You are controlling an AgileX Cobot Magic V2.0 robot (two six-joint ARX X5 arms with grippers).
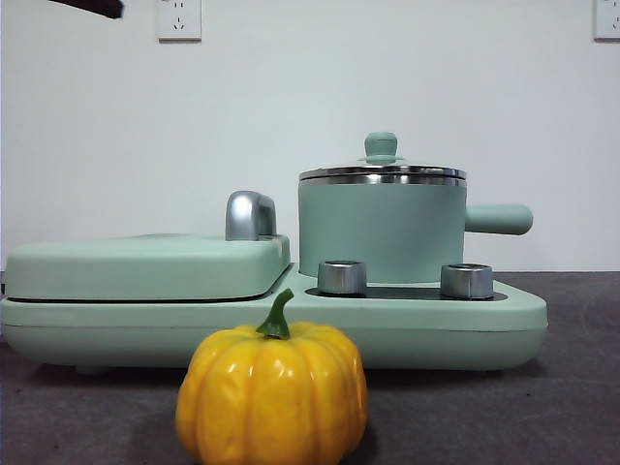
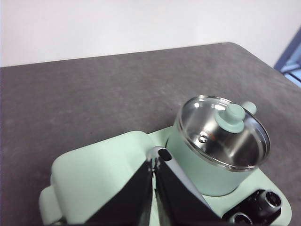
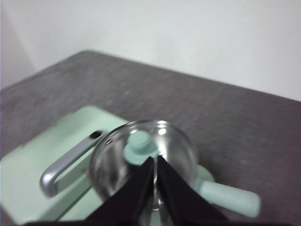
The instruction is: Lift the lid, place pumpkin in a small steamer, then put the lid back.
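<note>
The yellow-orange pumpkin point(image 1: 271, 392) with a green stem stands on the dark table, in front of the cooker and close to the front camera. The small steamer point(image 1: 383, 228) stands on the right of the cooker base, its side handle point(image 1: 499, 218) pointing right. The glass lid point(image 1: 382, 174) with its mint-green knob sits on it. My left gripper point(image 2: 154, 162) is shut and empty, high above the griddle cover, with the lid point(image 2: 221, 134) off to one side. My right gripper point(image 3: 155, 161) is shut and empty, high above the lid point(image 3: 141, 150). The pumpkin is hidden from both wrist views.
The wide mint-green cooker base point(image 1: 513, 315) carries a flat griddle cover point(image 1: 145, 266) with a steel handle point(image 1: 250, 215) on its left and two silver knobs point(image 1: 341, 277) at the front right. A black arm tip point(image 1: 92, 8) shows at the top left corner.
</note>
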